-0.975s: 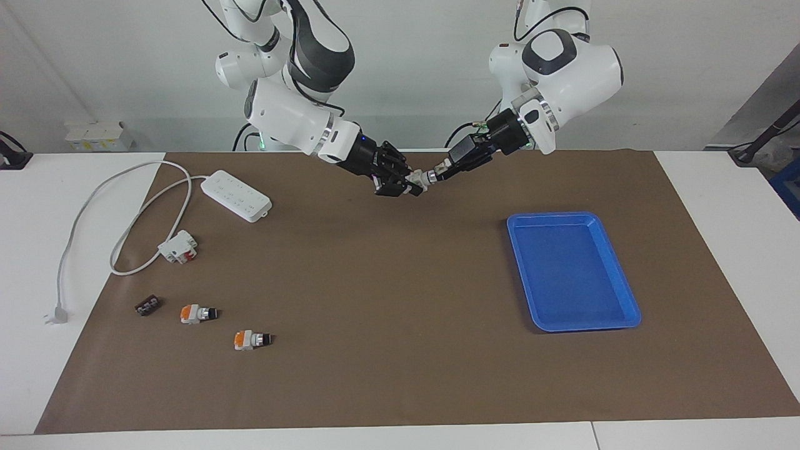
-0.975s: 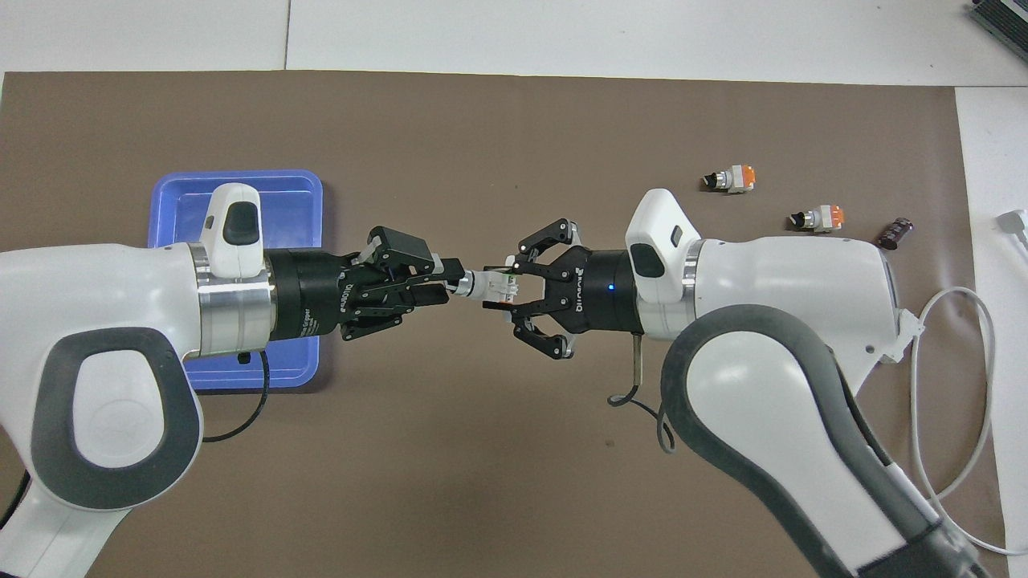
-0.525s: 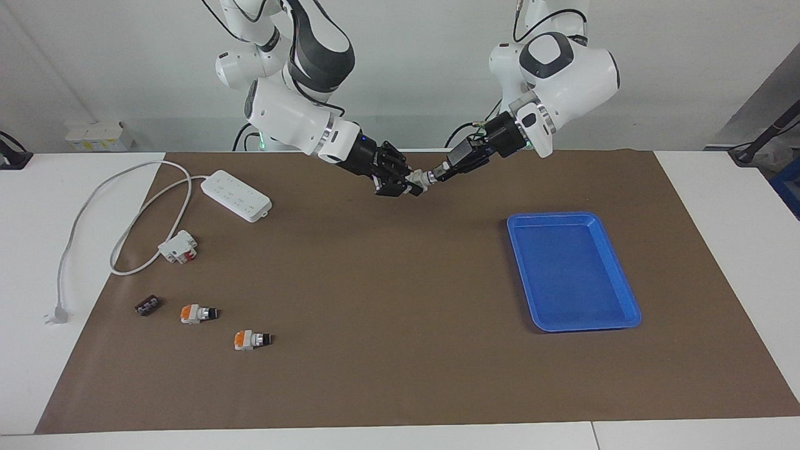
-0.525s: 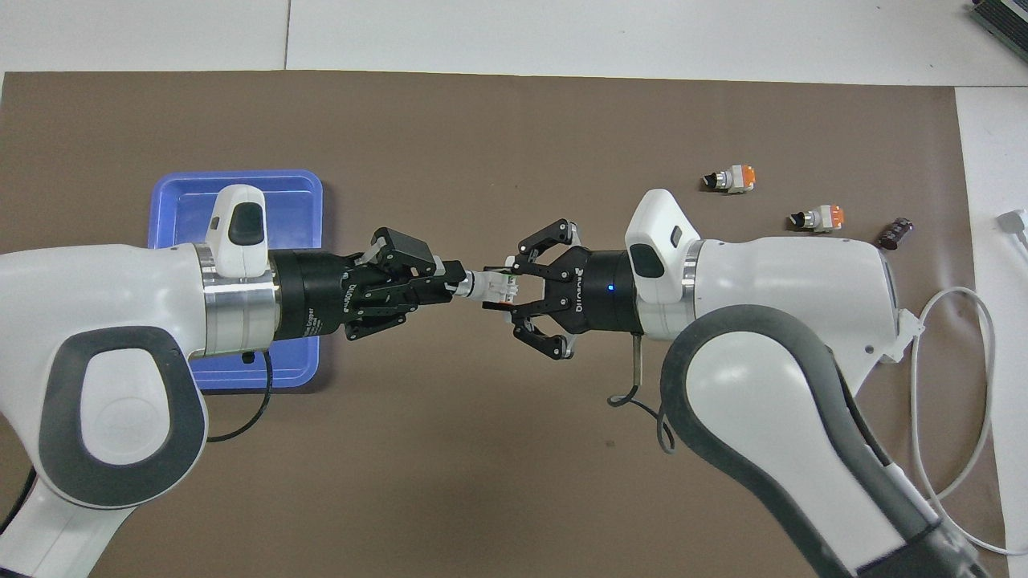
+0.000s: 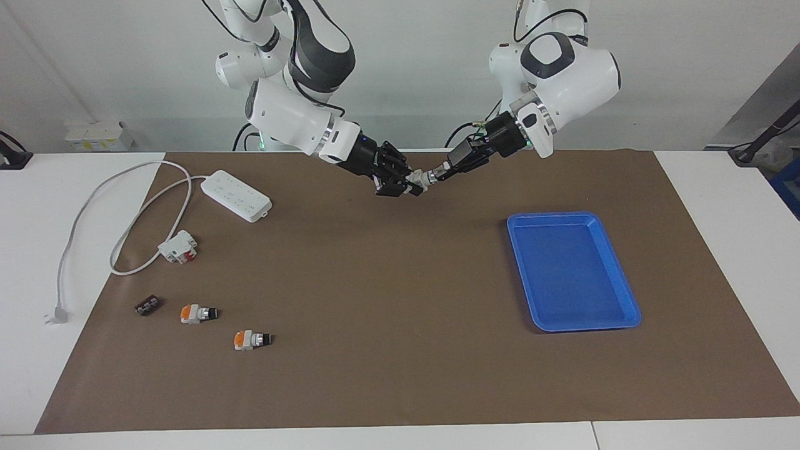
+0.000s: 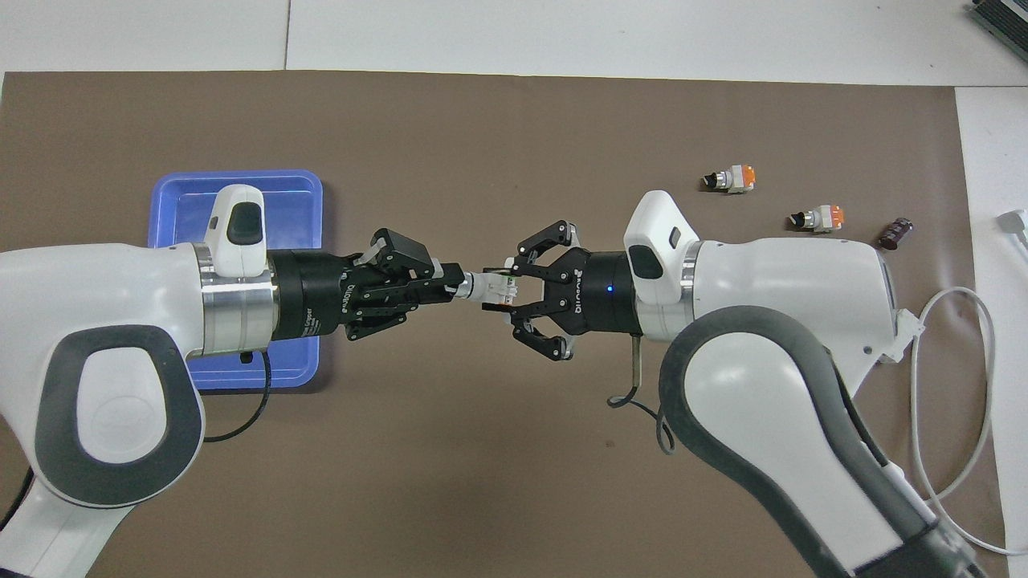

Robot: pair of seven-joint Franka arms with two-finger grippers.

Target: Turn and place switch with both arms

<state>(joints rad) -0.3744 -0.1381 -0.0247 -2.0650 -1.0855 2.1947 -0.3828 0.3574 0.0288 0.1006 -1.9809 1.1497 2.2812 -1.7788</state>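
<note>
1. The switch (image 6: 491, 287) hangs in the air between the two grippers, lying roughly level over the brown mat (image 5: 387, 325) at the robots' end of the worktop (image 5: 719, 187). Its white-grey body shows a trace of green on the side held by the right arm.
2. The right gripper (image 6: 507, 291) comes in from the right arm's end and its jaws are clamped on the body end of the switch, the outer links splayed to either side.
3. The left gripper (image 6: 451, 286) meets it from the left arm's end; its tips sit at the knob end of the switch, but whether the jaws have closed on the knob cannot be told.
4. In the facing view both grippers (image 5: 406, 182) (image 5: 437, 173) slope down toward each other, with the switch (image 5: 417, 182) raised clear of the mat.
5. A blue tray (image 5: 625, 294) lies on the mat toward the left arm's end; seen from overhead, the left arm's wrist covers part of it (image 6: 185, 201).
6. Toward the right arm's end, two orange-based switches (image 5: 197, 313) (image 5: 251, 339) lie on their sides, well apart from the grippers, with a small dark part (image 5: 147, 305) beside them.
7. Nearer to the robots than those are a white block with red parts (image 5: 178, 246) and a white power strip (image 5: 236, 195), whose cable (image 5: 81, 212) loops off the mat onto the white worktop.
</note>
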